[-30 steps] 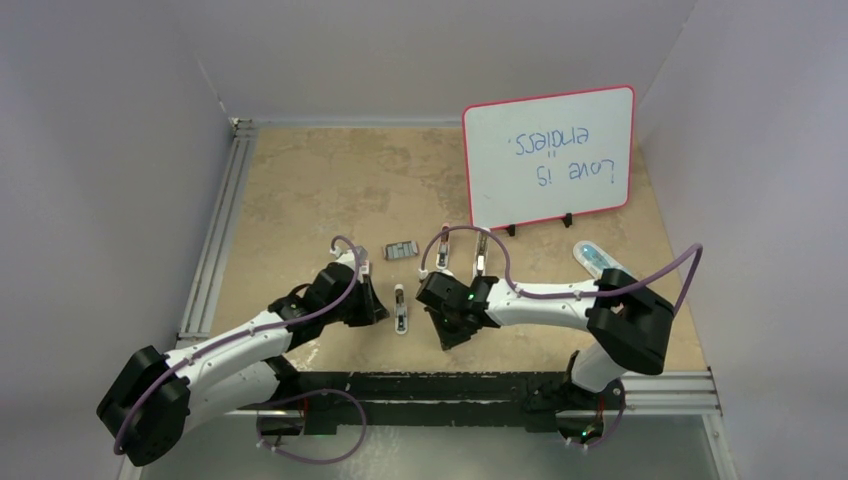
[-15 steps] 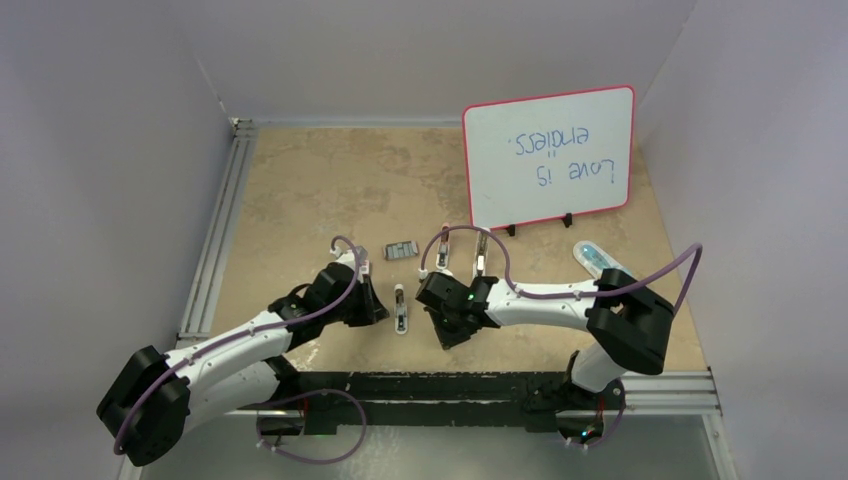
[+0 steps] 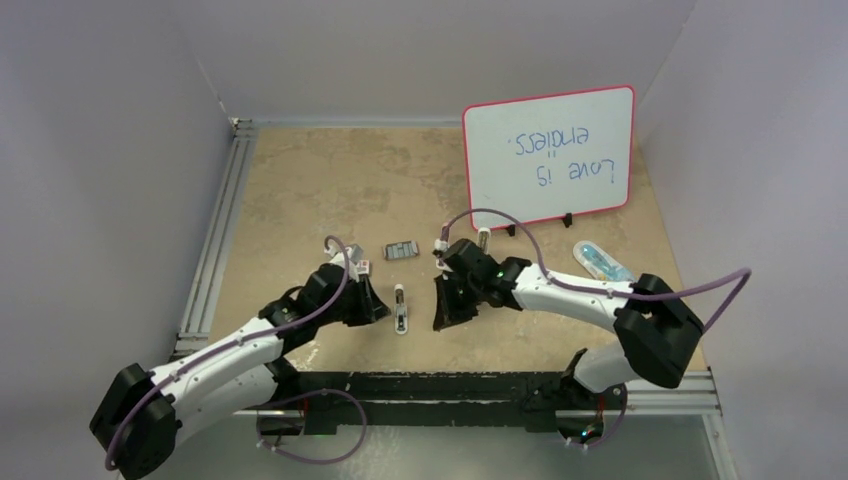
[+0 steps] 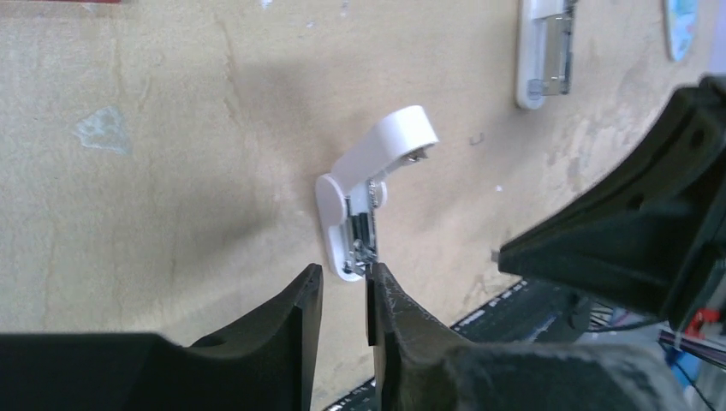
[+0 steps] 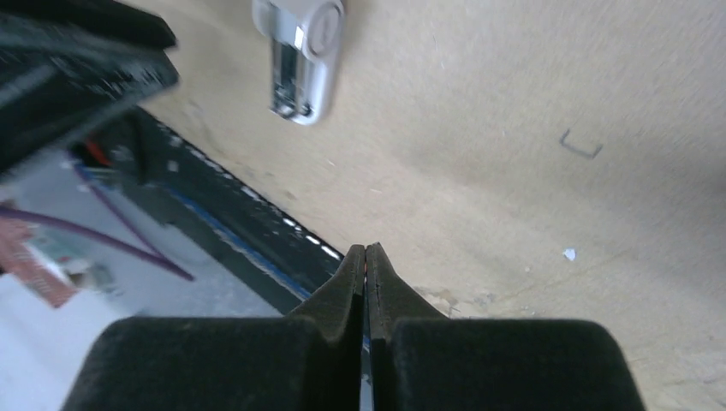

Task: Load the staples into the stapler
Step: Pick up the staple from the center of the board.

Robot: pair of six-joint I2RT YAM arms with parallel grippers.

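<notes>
A small pale stapler (image 3: 400,310) lies on the table between my two grippers. In the left wrist view the stapler (image 4: 364,201) has its white lid raised and its metal channel showing. My left gripper (image 3: 377,311) is just left of it, and my left gripper (image 4: 342,287) is slightly open and empty, its tips at the stapler's near end. The staples sit in a small grey tray (image 3: 402,250) farther back. My right gripper (image 3: 442,322) is right of the stapler, and my right gripper (image 5: 365,257) is shut with nothing seen between the fingers. The stapler (image 5: 300,56) lies ahead of it.
A pink-framed whiteboard (image 3: 548,155) stands at the back right. A second white stapler-like piece (image 3: 483,240) shows behind the right wrist and in the left wrist view (image 4: 544,51). A blue-and-white object (image 3: 600,262) lies right. A loose staple (image 5: 580,145) lies on the table. The black rail (image 3: 450,385) runs along the near edge.
The right arm has swung its wrist back and up, so the gripper now points down toward the near edge beside the stapler. The left gripper shifted slightly. The stapler has not moved.
</notes>
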